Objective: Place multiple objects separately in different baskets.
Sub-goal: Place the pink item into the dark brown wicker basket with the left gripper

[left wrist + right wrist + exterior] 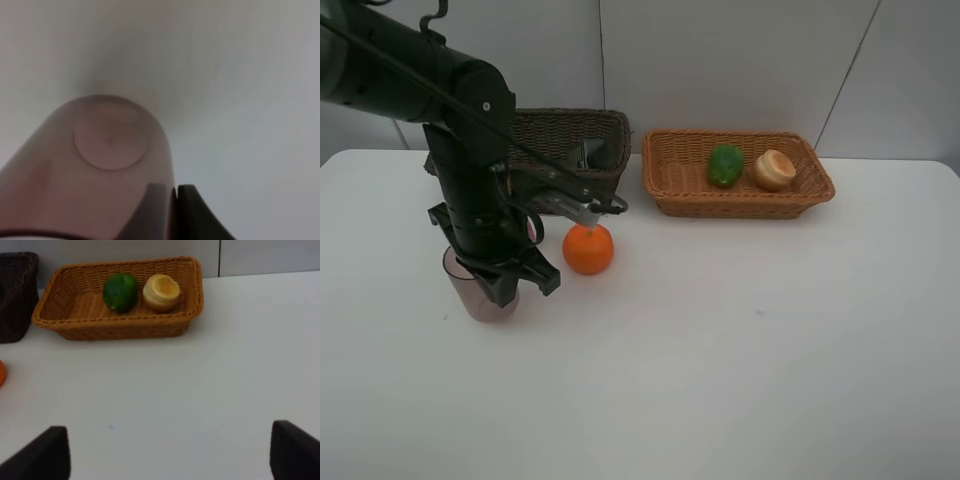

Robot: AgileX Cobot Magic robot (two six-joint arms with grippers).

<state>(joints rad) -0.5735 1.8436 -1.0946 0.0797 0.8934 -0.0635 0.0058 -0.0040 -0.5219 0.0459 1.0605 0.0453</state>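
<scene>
The translucent purple cup (pixel 478 292) is off the table at the left, and my left gripper (pixel 506 283) holds it by the wall and carries it. In the left wrist view the fingers (pixel 194 212) are shut on the wall of the cup (pixel 105 165), one inside and one outside. An orange (pixel 588 249) lies just right of that arm. The light tan basket (pixel 672 190) holds a green fruit (pixel 725 165) and a peach-like fruit (pixel 774 170). The dark brown basket (pixel 552 128) stands behind my left arm, partly hidden. My right gripper (pixel 172 460) is open and holds nothing, on the near side of the tan basket (pixel 75 325).
The right wrist view shows the green fruit (pixel 120 291) and the peach-like fruit (pixel 161 291) in the tan basket. It also shows the dark basket (pixel 17 295) and a sliver of the orange (pixel 1 374). A white table (pixel 740 340) stretches to the front and right. A wall stands behind it.
</scene>
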